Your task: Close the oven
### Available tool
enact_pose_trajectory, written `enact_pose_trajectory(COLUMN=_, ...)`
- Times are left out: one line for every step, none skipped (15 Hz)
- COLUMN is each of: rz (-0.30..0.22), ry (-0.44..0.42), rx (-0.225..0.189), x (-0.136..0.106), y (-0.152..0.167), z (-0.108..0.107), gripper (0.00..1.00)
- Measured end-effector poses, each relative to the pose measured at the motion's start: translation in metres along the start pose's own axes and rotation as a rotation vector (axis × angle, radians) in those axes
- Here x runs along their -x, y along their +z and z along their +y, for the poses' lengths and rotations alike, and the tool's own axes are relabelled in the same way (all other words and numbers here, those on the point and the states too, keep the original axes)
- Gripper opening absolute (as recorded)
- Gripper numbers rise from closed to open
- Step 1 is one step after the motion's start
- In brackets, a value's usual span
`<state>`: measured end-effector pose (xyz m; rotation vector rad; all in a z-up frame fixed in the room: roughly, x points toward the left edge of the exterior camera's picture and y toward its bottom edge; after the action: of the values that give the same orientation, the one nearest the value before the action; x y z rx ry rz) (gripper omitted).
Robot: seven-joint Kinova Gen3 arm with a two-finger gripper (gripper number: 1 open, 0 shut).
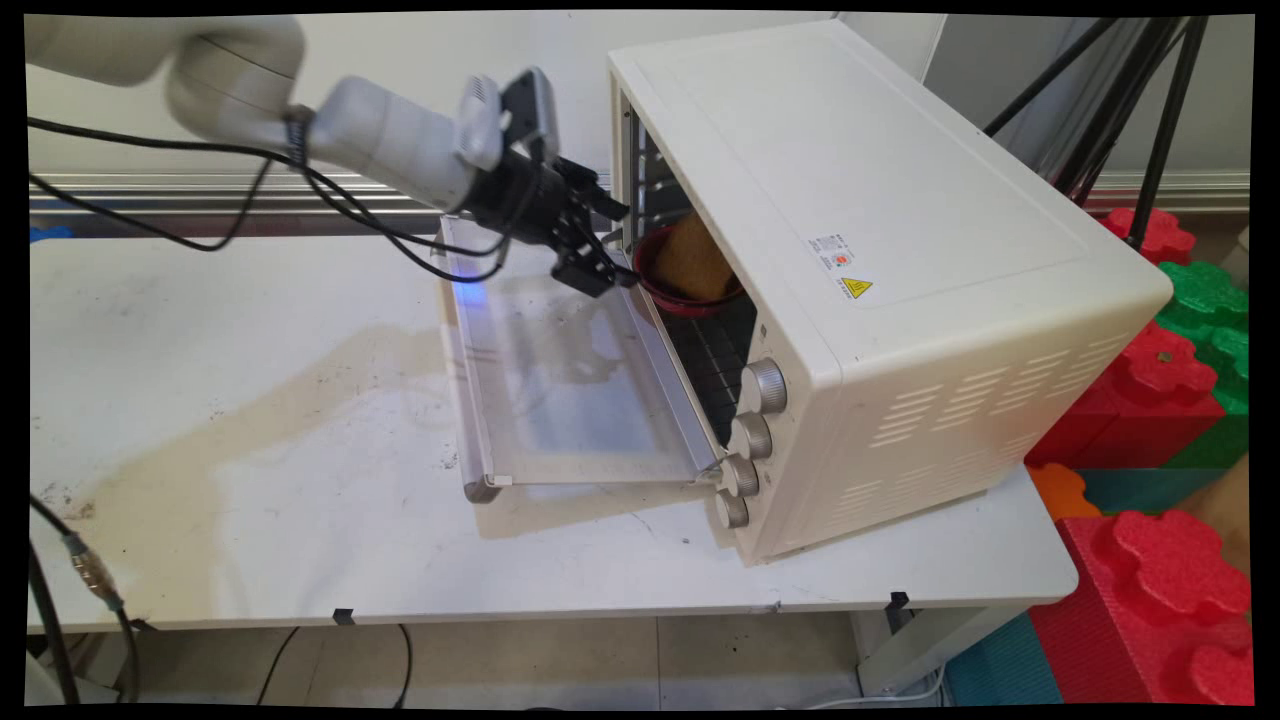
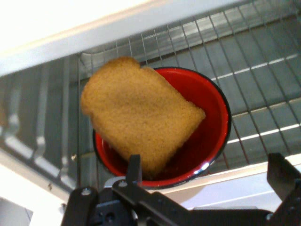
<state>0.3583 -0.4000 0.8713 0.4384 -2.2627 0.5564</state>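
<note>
A: Left side first. What's there?

B: White table, the arm's brownish shadow across its left half. Arm enters from upper left, black cables hanging beneath it.

A: And the gripper?

B: Gripper sits over the far end of the lowered glass door, right at the oven mouth. Fingers stand apart, holding nothing; in the hand view one finger's tip overlaps the bowl's near rim, contact unclear.

A: Inside the oven?

B: Red bowl on the wire rack, near the front edge. A slice of toast leans tilted in it, sticking out past the rim.

A: Further right?

B: Cream toaster oven on the table, four silver knobs down its front. Beyond the table's right end, red and green foam blocks and black tripod legs.
</note>
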Motion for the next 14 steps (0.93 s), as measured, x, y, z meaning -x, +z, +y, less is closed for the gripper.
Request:
enact_pose_trajectory(rz=0.005, ry=-0.012, rx=-0.002, x=0.0, y=-0.006, z=0.0, gripper=1.0)
enact_pose_trajectory(rz=0.013, ry=-0.032, rx=-0.006, x=0.0, y=-0.017, z=0.0, gripper=1.0)
enact_pose_trajectory(rz=0.017, ry=-0.045, rx=-0.009, x=0.0, y=-0.023, z=-0.001, gripper=1.0)
enact_pose_trajectory(rz=0.024, ry=-0.064, rx=-0.011, x=0.0, y=-0.033, z=-0.001, gripper=1.0)
enact_pose_trajectory(rz=0.032, ry=-0.086, rx=-0.015, x=0.0, y=-0.045, z=-0.001, gripper=1.0)
enact_pose_trajectory(rz=0.038, ry=-0.108, rx=-0.018, x=0.0, y=-0.057, z=-0.001, gripper=1.0)
enact_pose_trajectory(rz=0.043, ry=-0.126, rx=-0.021, x=0.0, y=-0.067, z=-0.001, gripper=1.0)
enact_pose_trajectory(rz=0.045, ry=-0.138, rx=-0.023, x=0.0, y=-0.074, z=-0.001, gripper=1.0)
enact_pose_trajectory(rz=0.049, ry=-0.155, rx=-0.025, x=0.0, y=-0.084, z=0.0, gripper=1.0)
enact_pose_trajectory(rz=0.051, ry=-0.166, rx=-0.026, x=0.001, y=-0.091, z=0.0, gripper=1.0)
enact_pose_trajectory(rz=0.055, ry=-0.181, rx=-0.026, x=0.001, y=-0.101, z=0.001, gripper=1.0)
enact_pose_trajectory(rz=0.057, ry=-0.199, rx=-0.026, x=0.003, y=-0.112, z=0.002, gripper=1.0)
enact_pose_trajectory(rz=0.059, ry=-0.215, rx=-0.026, x=0.005, y=-0.124, z=0.004, gripper=1.0)
enact_pose_trajectory(rz=0.059, ry=-0.226, rx=-0.024, x=0.007, y=-0.133, z=0.006, gripper=1.0)
